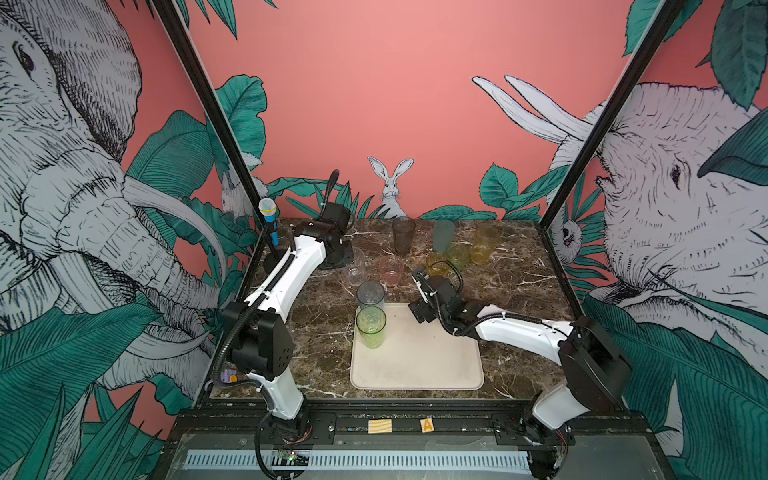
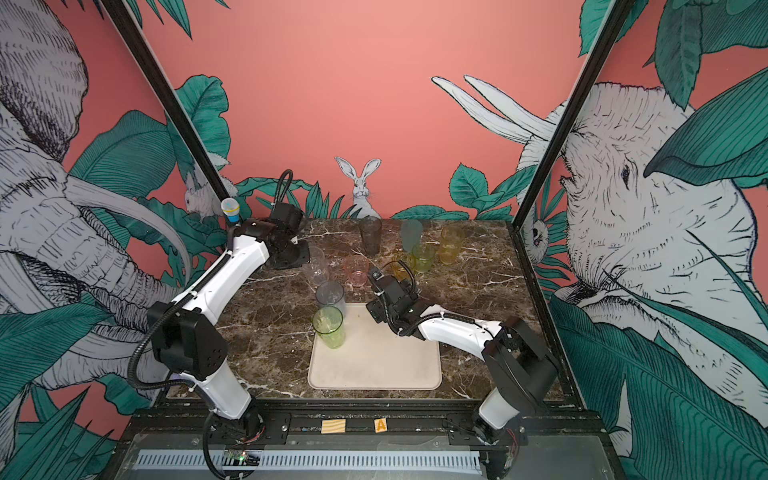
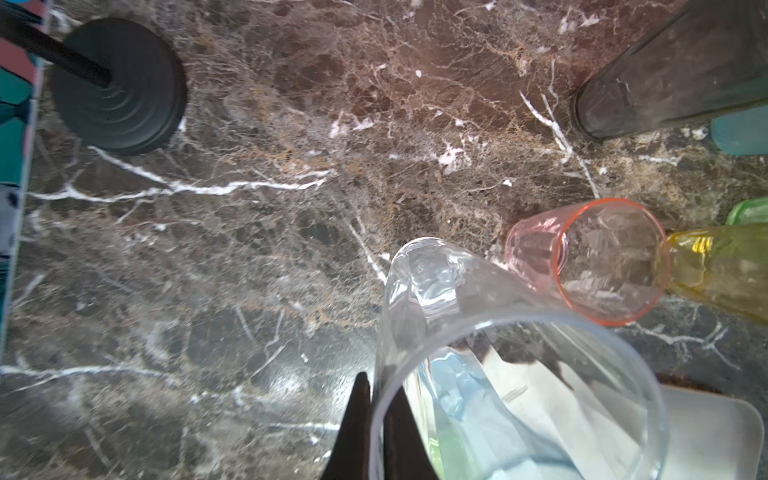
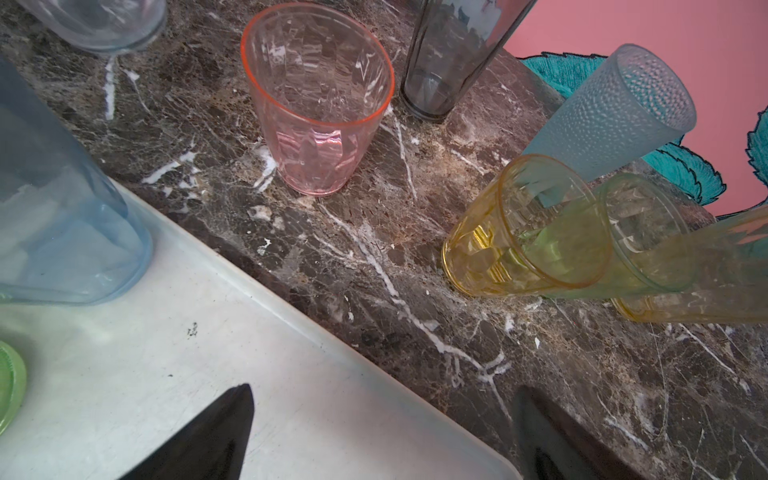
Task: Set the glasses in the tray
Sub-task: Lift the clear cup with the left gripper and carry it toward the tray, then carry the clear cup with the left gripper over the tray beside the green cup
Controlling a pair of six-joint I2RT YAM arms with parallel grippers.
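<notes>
Marble tabletop (image 1: pixel 316 332), jungle-mural walls (image 1: pixel 374 104): L arm is nearer, w/ left gripper (image 3: pixel 376 419) pinching rim wall of clear glass (image 3: pixel 498 353), one finger inside, one outside; glass approx upright, and tray (image 1: pixel 436 365) lies front-right of it. Right gripper (image 4: pixel 384 392) hangs over tray's far edge, fingers spread wide, empty, pink glass (image 4: pixel 320 104) just ahead. Only legible writing: "A" on small block (image 1: pixel 427 424) at front rail; no brands.

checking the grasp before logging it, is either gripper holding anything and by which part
The left gripper is shut on the clear glass, pinching its rim wall, one finger inside, one outside. The right gripper is open and holds nothing.
</notes>
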